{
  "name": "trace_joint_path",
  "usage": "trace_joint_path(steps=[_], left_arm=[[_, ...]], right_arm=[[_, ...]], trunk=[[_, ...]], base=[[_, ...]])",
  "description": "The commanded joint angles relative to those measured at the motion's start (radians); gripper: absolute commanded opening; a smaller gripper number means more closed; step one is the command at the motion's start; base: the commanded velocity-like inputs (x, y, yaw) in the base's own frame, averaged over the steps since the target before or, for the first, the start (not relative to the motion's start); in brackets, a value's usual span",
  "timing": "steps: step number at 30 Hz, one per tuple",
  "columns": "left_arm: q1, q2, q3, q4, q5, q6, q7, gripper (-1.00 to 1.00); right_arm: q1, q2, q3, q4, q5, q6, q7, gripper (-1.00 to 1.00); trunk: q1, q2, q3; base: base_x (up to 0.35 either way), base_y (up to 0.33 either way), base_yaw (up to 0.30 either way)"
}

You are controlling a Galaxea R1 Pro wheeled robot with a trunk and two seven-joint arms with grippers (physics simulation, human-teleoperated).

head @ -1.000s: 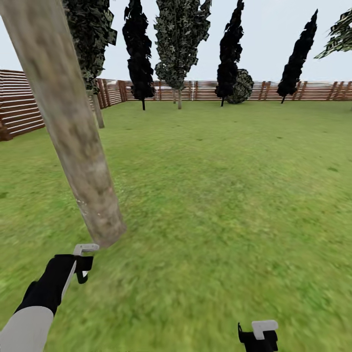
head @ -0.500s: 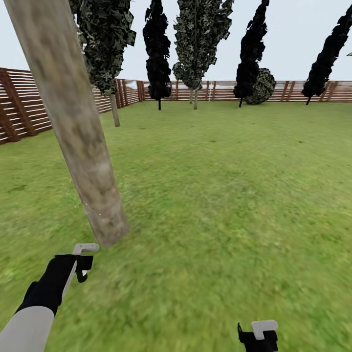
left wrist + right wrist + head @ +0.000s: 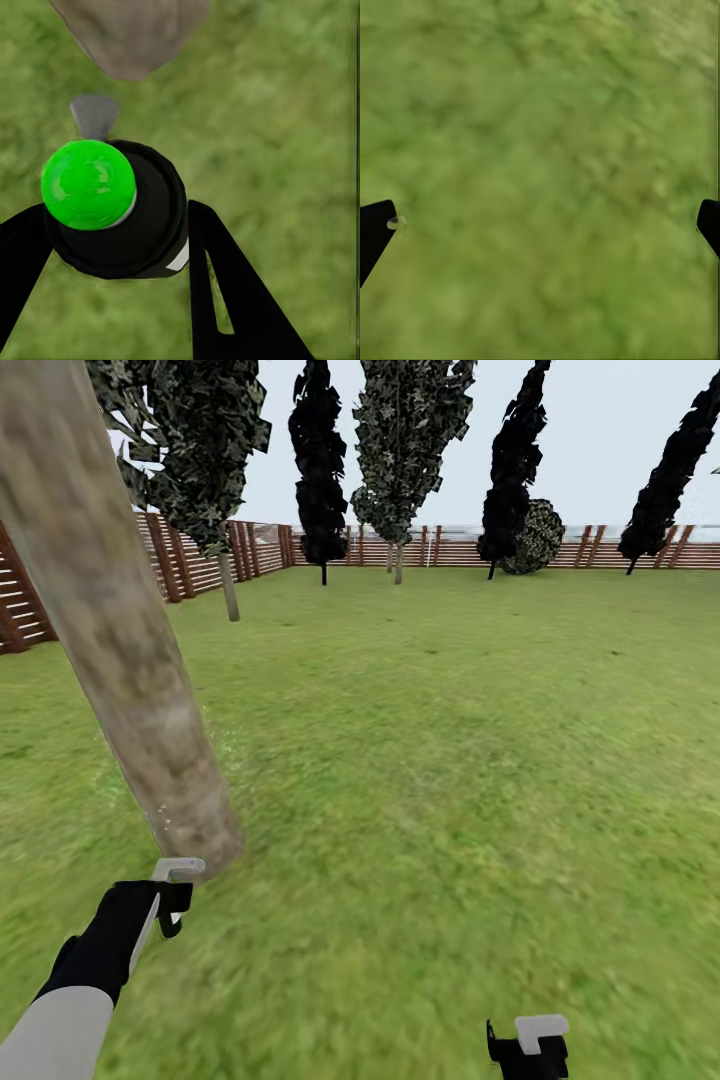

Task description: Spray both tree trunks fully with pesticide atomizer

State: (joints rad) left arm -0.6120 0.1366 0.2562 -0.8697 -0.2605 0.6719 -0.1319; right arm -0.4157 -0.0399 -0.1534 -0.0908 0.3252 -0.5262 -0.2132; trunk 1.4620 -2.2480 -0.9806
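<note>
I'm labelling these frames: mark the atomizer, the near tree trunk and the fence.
atomizer [image 3: 88,184], left wrist view, on its green cap.
near tree trunk [image 3: 120,660], head view, mid-column.
fence [image 3: 560,552], head view, on the far slats.

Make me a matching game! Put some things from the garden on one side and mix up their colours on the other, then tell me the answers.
Things:
1. Atomizer's round cap
2. Near tree trunk
3. Fence
4. Cone-shaped conifer

Colours:
A. Near-black
B. Bright green
C. Brown
D. Pale beige-grey

Pairs: 1-B, 2-D, 3-C, 4-A
</note>
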Motion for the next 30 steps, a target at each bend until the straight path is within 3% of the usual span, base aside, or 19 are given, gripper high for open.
trace_joint_path(steps=[1,4,7,9,13,14,16,21,28,30], left_arm=[[0.0,0.0,0.0,0.0,-0.001,0.0,0.0,-1.0],[0.0,0.001,0.001,0.0,-0.002,0.0,0.0,-1.0],[0.0,0.004,0.064,-0.001,-0.004,-0.002,-0.001,-1.0],[0.0,0.01,0.069,-0.002,-0.008,0.001,-0.003,-1.0],[-0.008,0.008,0.043,0.001,-0.009,0.016,-0.011,-1.0],[-0.013,0.007,-0.008,0.001,-0.009,0.03,-0.009,-1.0],[-0.018,0.007,-0.037,-0.005,-0.013,0.046,-0.007,-1.0],[-0.004,0.011,-0.047,-0.022,-0.008,0.05,-0.016,-1.0],[-0.017,-0.001,-0.043,-0.022,-0.005,0.071,-0.017,-1.0],[-0.016,0.013,-0.04,-0.023,-0.005,0.098,-0.017,-1.0]], right_arm=[[0.0,0.0,0.0,0.0,0.0,0.0,0.0,1.0],[0.0,0.0,0.0,0.0,0.0,0.0,0.0,1.0],[0.0,0.0,0.0,-0.001,-0.001,0.0,0.0,1.0],[0.0,0.0,0.0,0.0,-0.001,0.0,0.0,1.0],[0.0,-0.001,-0.001,0.0,-0.001,0.0,0.0,1.0],[0.0,-0.001,-0.001,0.0,-0.001,0.0,-0.001,1.0],[0.0,-0.001,0.0,0.0,-0.001,0.0,-0.001,1.0],[0.0,-0.002,-0.001,0.0,0.0,0.0,0.0,1.0],[0.0,-0.002,-0.002,0.0,-0.001,0.0,-0.001,1.0],[0.0,-0.002,-0.002,0.0,-0.002,0.0,-0.002,1.0]], trunk=[[0.0,0.0,0.0],[0.0,0.0,0.0],[0.0,0.0,0.0],[0.0,0.0,0.0],[0.0,0.0,0.0],[0.0,0.0,0.0],[0.0,0.0,0.0],[0.0,0.0,0.0],[0.0,0.0,0.0],[0.0,0.0,0.0]], base=[[0.225,-0.199,0.026],[0.193,-0.216,0.144],[0.133,-0.152,0.264],[0.023,-0.023,0.275],[0.002,-0.002,0.277],[0.0,0.0,0.276],[0.0,0.0,0.222],[0.004,-0.001,0.043],[0.157,-0.193,0.0],[0.177,-0.22,0.072]])
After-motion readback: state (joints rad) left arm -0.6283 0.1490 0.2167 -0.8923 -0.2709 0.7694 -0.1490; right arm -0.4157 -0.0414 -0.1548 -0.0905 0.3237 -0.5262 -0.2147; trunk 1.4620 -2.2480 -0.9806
